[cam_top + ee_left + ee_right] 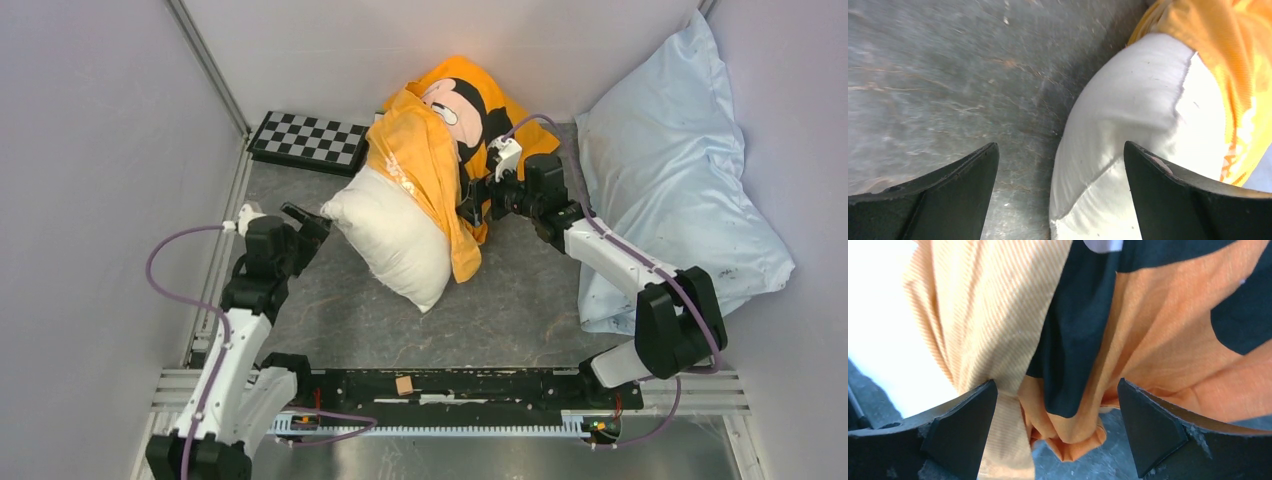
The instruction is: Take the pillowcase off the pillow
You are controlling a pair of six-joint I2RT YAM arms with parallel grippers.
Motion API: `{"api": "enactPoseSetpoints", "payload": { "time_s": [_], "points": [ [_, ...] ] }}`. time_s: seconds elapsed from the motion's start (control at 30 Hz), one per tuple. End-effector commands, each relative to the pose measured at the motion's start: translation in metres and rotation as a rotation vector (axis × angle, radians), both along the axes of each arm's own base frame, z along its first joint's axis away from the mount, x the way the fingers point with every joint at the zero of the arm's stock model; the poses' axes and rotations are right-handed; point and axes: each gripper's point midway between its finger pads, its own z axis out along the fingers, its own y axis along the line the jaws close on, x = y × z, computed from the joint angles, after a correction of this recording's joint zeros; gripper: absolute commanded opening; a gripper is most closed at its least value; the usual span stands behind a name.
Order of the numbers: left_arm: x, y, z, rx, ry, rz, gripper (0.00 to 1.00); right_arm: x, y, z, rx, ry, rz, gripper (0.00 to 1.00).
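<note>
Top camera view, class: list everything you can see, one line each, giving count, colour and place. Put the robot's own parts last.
pillowcase: 1, orange with a black cartoon print, bunched over the pillow's far end, mid-table
pillow: 1, white, lying at an angle mid-table, near end bare
blue pillow: 1, pale blue, against the right wall
checkerboard: 1, black and white, far left corner
block: 1, small, tan, on the black bar at the near edge
table: 1, mottled grey, under everything
arms: 2, white and black, based at the near edge
left gripper: 1, black, open, beside the pillow's bare corner
right gripper: 1, black, open, at the pillowcase's hanging fabric
</note>
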Motion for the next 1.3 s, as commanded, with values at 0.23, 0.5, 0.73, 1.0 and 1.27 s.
{"api": "enactPoseSetpoints", "payload": {
  "time_s": [0.23,0.5,0.73,1.0,1.27],
  "points": [
    [-0.037,-0.063,0.061,-0.180,-0.320,-0.367,1.00,0.022,0.018,0.034,0.076,-0.088,0.024,0.98],
    [0.000,-0.088,0.046,-0.228,-0.209,-0.467,1.00,0.049,0.026,-0.004,-0.018,-0.023,-0.047,0.71],
    [0.039,-0.084,0.021,-0.178,-0.083,-0.443,1.00,-0.008,0.039,-0.001,0.063,-0.050,-0.070,0.00],
    [0.042,-0.082,0.012,-0.160,-0.065,-0.438,1.00,-0.111,0.042,0.025,0.139,-0.110,-0.050,0.00],
    [0.035,-0.079,0.019,-0.127,-0.068,-0.440,1.00,-0.139,0.033,0.007,0.021,-0.075,-0.102,0.00]
  ]
}}
